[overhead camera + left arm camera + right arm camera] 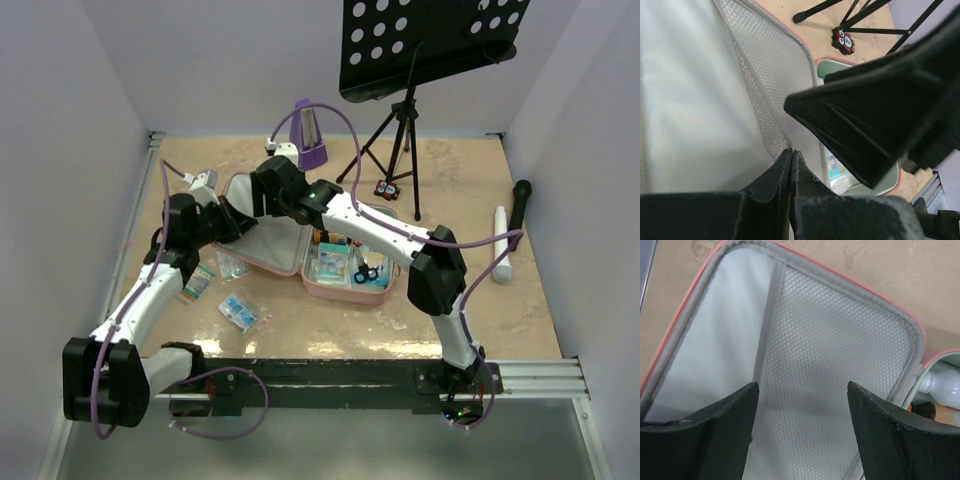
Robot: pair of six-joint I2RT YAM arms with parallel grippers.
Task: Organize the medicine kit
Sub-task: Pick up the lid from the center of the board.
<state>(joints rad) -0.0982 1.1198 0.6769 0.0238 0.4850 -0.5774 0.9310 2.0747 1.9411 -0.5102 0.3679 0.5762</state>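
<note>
The medicine kit [272, 252] lies open in the middle of the table. Its pink-rimmed lid shows grey lining [690, 100] and a mesh pocket [830, 350]. The base half [335, 292] on the right holds packets and a white bottle [940, 382]. My left gripper [240, 222] reaches in from the left, its jaws shut [791, 151] with the tips at the mesh pocket's edge [765, 100]; nothing shows between them. My right gripper [260, 200] hangs over the lid, open [802, 385], with only mesh between its fingers. One right finger [865, 110] covers part of the left wrist view.
Loose packets [240, 312] [198, 285] [232, 265] lie left of and in front of the kit. A purple metronome [308, 135] and a black music stand [400, 130] stand at the back. A white tube [503, 250] and black microphone [520, 200] lie at right.
</note>
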